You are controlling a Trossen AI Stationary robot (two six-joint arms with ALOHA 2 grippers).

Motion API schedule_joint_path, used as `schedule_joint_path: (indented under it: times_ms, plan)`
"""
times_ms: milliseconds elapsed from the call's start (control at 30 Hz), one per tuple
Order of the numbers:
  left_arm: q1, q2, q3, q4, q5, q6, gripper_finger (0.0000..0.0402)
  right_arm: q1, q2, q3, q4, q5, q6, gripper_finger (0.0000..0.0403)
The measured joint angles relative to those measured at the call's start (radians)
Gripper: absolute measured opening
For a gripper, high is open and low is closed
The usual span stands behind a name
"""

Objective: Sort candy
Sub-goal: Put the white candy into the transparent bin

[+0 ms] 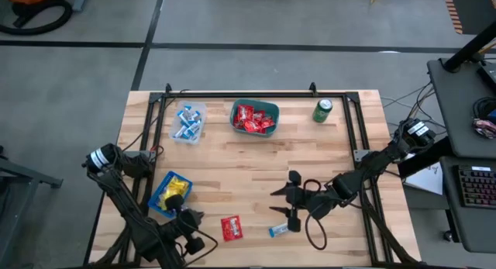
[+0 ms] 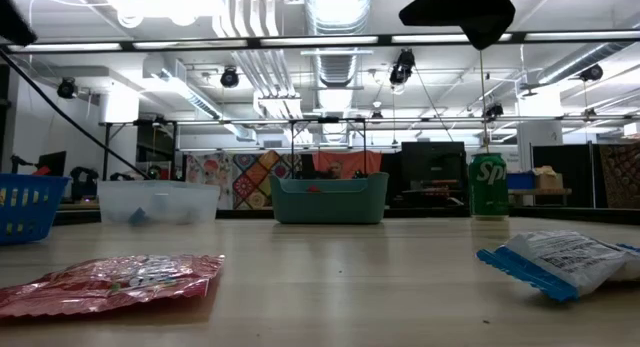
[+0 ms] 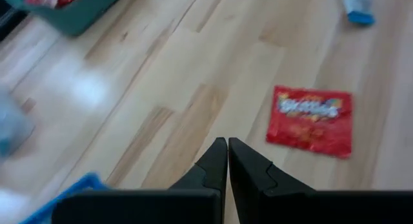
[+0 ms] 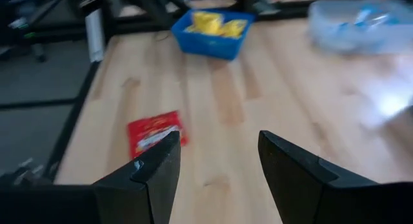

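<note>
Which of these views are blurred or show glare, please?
Left wrist view: soft throughout, red packet smeared, pale glare on the table. Right wrist view: clear tub blurred, glare beside it. Low view: near packets soft, ceiling lights bright. High view: sharp, evenly lit.

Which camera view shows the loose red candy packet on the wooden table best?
The left wrist view: the flat red crinkly candy packet is largest there, lettering side up. The high view shows it small, the low view edge-on, the right wrist view partly behind a finger.
</note>
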Motion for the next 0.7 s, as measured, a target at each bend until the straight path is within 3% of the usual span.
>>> schedule_joint_path:
  times_ms: [167,367,700]
  plan:
    - [0.007,-0.002,0.000,0.088,-0.059,0.140,0.0000,0.001,0.000,0.002,-0.045,-0.140,0.016,0.0201]
    - [0.041,-0.004,0.000,0.147,-0.074,0.246,0.0000,0.011,0.018,0.071,-0.262,-0.227,0.075,0.0201]
    - [0.084,-0.005,0.000,0.190,-0.086,0.409,0.0000,0.058,0.214,0.249,-0.618,-0.414,0.096,0.0201]
